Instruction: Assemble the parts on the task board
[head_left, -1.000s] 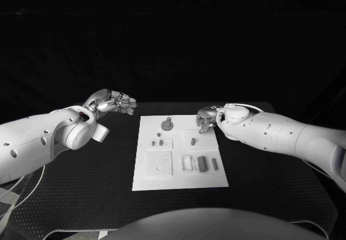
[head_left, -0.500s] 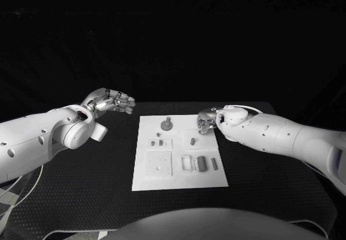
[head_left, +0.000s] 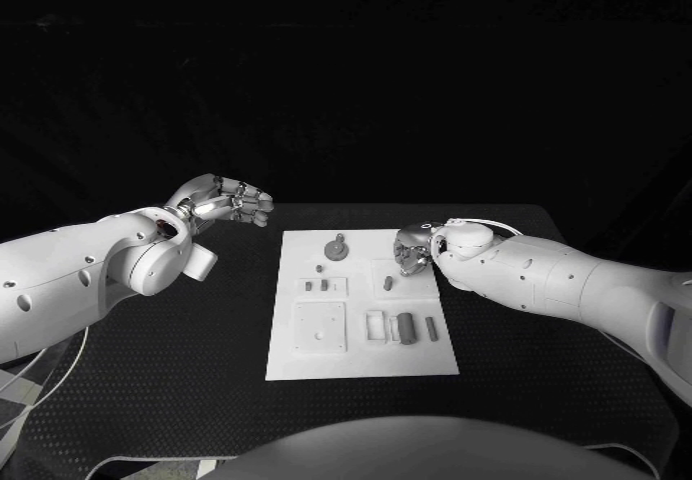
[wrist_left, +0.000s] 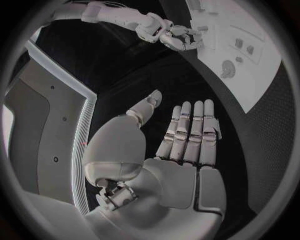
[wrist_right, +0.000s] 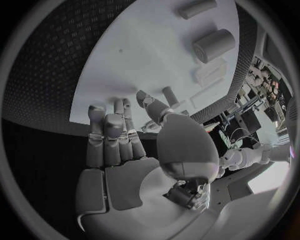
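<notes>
The white task board (head_left: 361, 350) lies mid-table with grey parts on it: a round knobbed piece (head_left: 335, 248), a short peg (head_left: 387, 283), a cylinder (head_left: 405, 327) and a thin bar (head_left: 430, 325). My right hand (head_left: 414, 248) hovers over the board's far right part, just beyond the peg, and holds nothing. In the right wrist view its fingers (wrist_right: 115, 130) stretch out over the board (wrist_right: 144, 55), the thumb close to the peg (wrist_right: 169, 95). My left hand (head_left: 231, 203) hangs open off the board's far left corner, with its fingers (wrist_left: 190, 130) straight and side by side.
A square plate (head_left: 317, 325), a pale block (head_left: 375, 326) and two small pieces (head_left: 316, 287) also lie on the board. Black textured table (head_left: 173, 350) surrounds it on all sides. The left wrist view shows my right hand (wrist_left: 178, 37) at the board's (wrist_left: 250, 60) edge.
My right hand has slid a little toward the near side, closer to the short peg. The left hand has stayed almost where it was.
</notes>
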